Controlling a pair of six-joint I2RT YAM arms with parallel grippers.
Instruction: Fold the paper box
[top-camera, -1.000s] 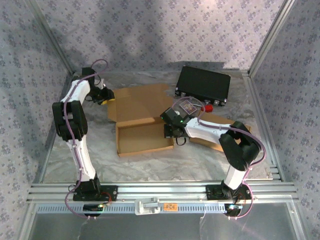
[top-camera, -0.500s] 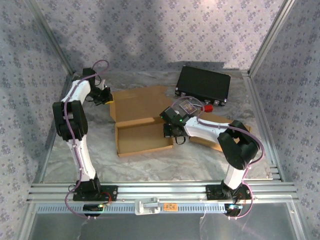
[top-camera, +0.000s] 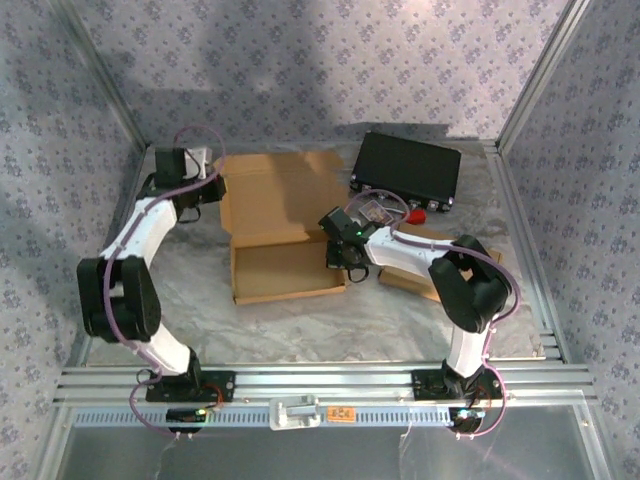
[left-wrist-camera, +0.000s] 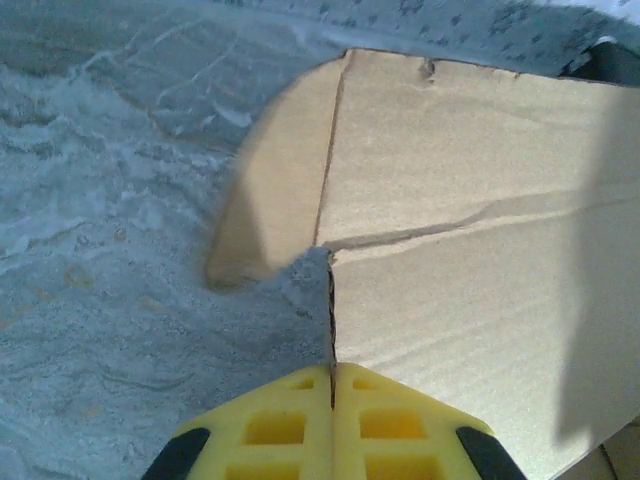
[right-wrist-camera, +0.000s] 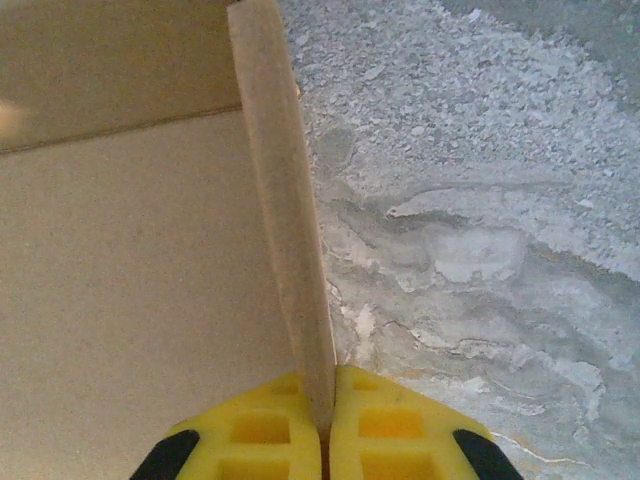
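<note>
The paper box is brown cardboard lying open mid-table, with a shallow tray (top-camera: 285, 272) in front and a wide lid panel (top-camera: 280, 192) behind it. My left gripper (top-camera: 214, 186) is shut on the lid's left edge. In the left wrist view its yellow fingers (left-wrist-camera: 270, 425) pinch the thin cardboard edge (left-wrist-camera: 331, 330), and a rounded side flap (left-wrist-camera: 275, 190) hangs beyond. My right gripper (top-camera: 341, 256) is shut on the tray's upright right wall (right-wrist-camera: 285, 220), which the yellow pads (right-wrist-camera: 390, 425) clamp from both sides.
A black case (top-camera: 406, 170) lies at the back right, with a small red object (top-camera: 418, 213) beside it. Another flat cardboard piece (top-camera: 425, 272) lies under the right arm. Patterned walls close the sides, and a metal rail (top-camera: 300, 380) runs along the front.
The left gripper has shut on the lid's left edge. Its arm has swung out to the left, and the lid panel now stands higher at the back. The right gripper keeps its hold.
</note>
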